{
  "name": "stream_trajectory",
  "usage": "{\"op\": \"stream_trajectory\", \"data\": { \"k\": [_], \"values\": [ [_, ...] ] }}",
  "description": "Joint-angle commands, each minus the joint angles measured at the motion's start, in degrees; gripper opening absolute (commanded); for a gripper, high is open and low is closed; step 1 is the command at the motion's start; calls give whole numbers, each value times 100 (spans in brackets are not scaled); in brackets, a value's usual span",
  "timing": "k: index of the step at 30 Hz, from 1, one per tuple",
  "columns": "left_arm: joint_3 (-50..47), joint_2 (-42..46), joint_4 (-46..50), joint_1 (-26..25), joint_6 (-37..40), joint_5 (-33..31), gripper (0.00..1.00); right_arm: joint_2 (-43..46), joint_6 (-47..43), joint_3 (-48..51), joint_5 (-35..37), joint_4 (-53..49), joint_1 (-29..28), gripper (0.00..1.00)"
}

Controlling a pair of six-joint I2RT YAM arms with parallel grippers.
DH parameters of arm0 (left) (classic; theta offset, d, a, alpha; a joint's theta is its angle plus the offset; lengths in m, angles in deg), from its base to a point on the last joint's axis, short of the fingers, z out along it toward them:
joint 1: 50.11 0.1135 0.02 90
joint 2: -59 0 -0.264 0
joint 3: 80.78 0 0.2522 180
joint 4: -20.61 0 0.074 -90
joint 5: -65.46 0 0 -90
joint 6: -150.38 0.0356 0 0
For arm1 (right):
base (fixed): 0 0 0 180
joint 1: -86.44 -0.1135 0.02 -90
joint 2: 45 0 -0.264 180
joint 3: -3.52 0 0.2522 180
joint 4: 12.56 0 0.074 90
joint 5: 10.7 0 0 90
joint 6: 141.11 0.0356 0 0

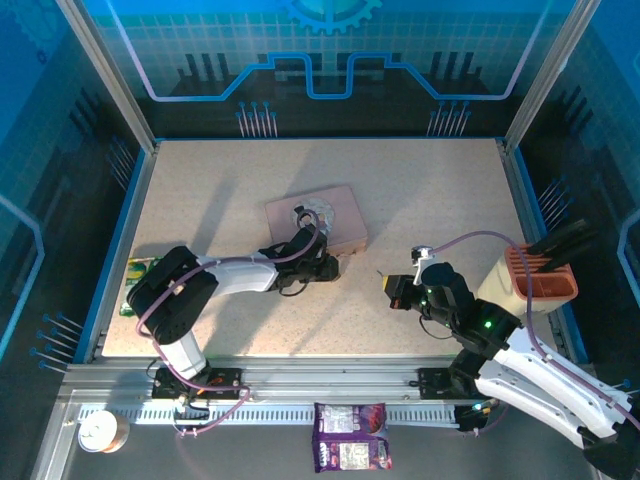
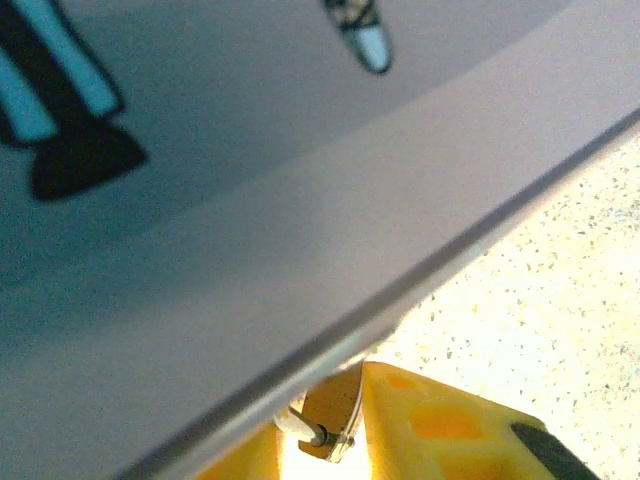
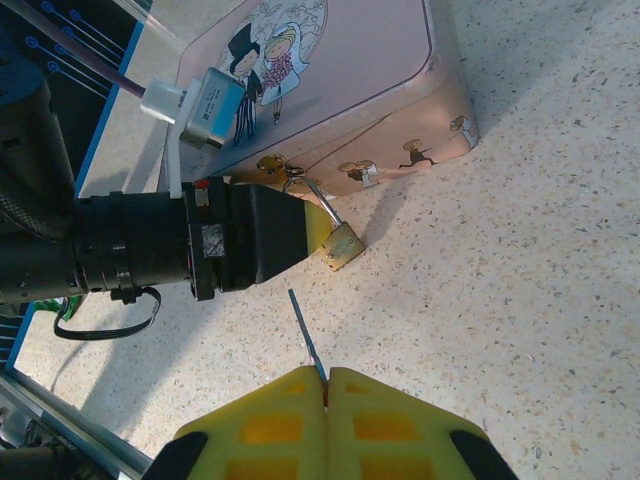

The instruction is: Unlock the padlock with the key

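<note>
Padlock (image 3: 343,246) hangs off the clasp on the pink tin (image 3: 340,90), just above the table (image 3: 540,250). Its long axis is diagonal: shackle up-left at the clasp, brass body down-right. The right wrist view shows the key (image 3: 305,335), a thin sliver pinched in the closed right gripper (image 3: 326,385), tip pointing up-left at the padlock and apart from it. The left wrist view shows the brass body between the left gripper (image 2: 330,452) fingers. Can't tell if they clamp it.
</note>
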Motion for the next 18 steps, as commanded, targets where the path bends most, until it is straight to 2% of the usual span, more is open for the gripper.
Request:
{"op": "stream_trajectory", "data": {
  "k": [1,8,12,15,18],
  "values": [
    [-260,306,-324,-65,115,-56,31,9,78,-162,3,-101,79,0],
    [-1037,778,-1282,-242,-347,-456,54,-77,130,-130,-77,16,77,0],
    [-1371,866,-1745,-366,-788,-768,63,-88,157,-83,-119,111,83,0],
    [-1393,802,-1747,-548,-1200,-1211,64,-88,179,-16,-127,188,80,0],
    [-1069,668,-1091,-845,-1629,-1816,69,-89,205,28,-165,249,80,0]
  ]
}}
